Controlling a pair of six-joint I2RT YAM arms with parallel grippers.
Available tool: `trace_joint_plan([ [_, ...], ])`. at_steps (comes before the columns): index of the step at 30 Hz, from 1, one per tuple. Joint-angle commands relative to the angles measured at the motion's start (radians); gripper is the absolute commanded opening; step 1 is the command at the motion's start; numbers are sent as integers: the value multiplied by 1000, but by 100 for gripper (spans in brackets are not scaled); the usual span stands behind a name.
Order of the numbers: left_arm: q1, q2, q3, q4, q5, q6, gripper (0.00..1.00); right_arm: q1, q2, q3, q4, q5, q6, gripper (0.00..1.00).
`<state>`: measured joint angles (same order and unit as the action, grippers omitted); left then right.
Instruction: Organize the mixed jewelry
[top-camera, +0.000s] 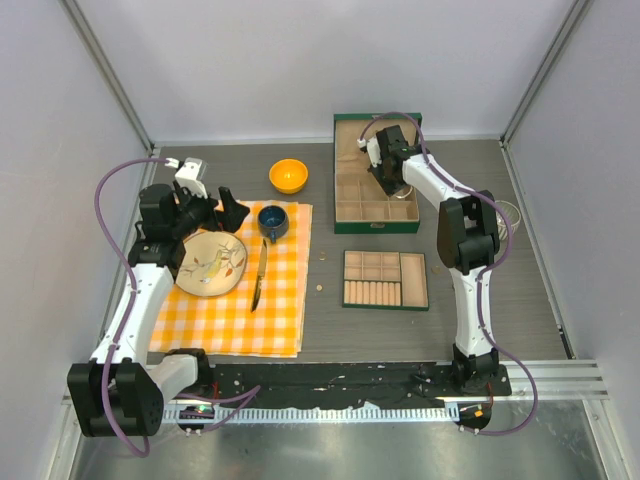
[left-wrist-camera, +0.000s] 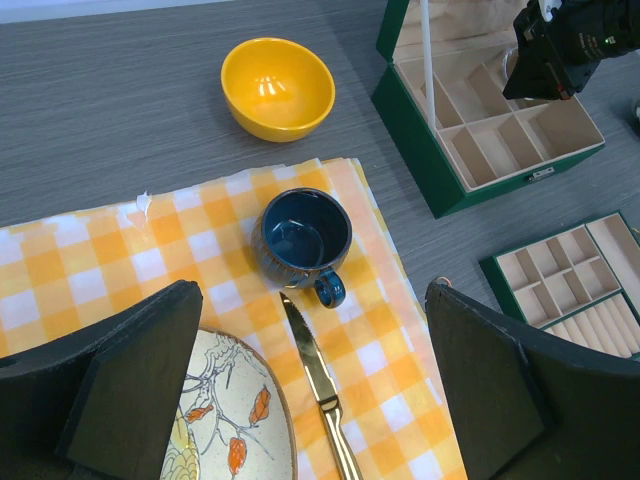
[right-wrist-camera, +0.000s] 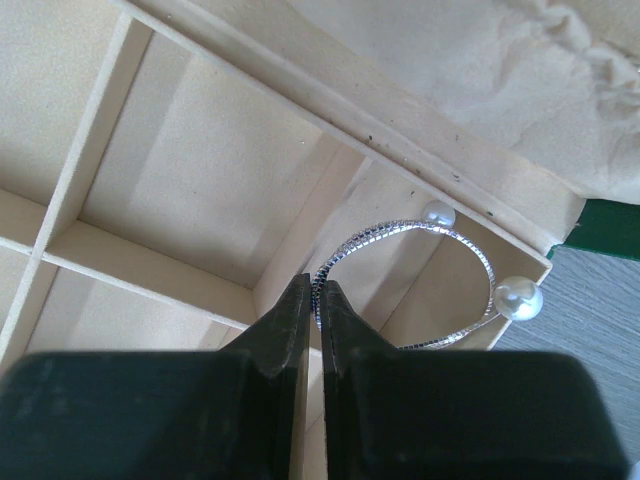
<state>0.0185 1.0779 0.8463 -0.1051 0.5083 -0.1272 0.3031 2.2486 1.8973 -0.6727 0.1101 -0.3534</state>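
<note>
My right claw (right-wrist-camera: 313, 296) is pinched together on the thin silvery bracelet (right-wrist-camera: 395, 227), gripping the wire on its near side. The hoop sits in a corner compartment of the open green box (right-wrist-camera: 610, 228), with its two pearl ends close to the outer wall. My left claw (left-wrist-camera: 312, 300) hangs with its fingers wide apart and nothing between them, above the orange checked cloth (left-wrist-camera: 100, 260), where a blue cup (left-wrist-camera: 305, 235), a knife (left-wrist-camera: 318, 385) and a patterned plate (left-wrist-camera: 235, 410) lie. Two tiny pale pieces (top-camera: 322, 262) rest on the bare desk (top-camera: 330, 330) between the cloth and the loose tray (top-camera: 362, 265)
</note>
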Motion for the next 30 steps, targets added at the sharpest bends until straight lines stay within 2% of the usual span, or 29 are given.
trace_joint_plan([
  [1,5,-16,-1,41,2,4,100,28,-29,-21,30,-44,19,1],
  [22,6,-16,-1,41,4,0,100,30,-149,14,-16,14,27,1],
  [30,6,-18,-1,41,7,-2,100,30,-123,14,-19,4,22,1],
])
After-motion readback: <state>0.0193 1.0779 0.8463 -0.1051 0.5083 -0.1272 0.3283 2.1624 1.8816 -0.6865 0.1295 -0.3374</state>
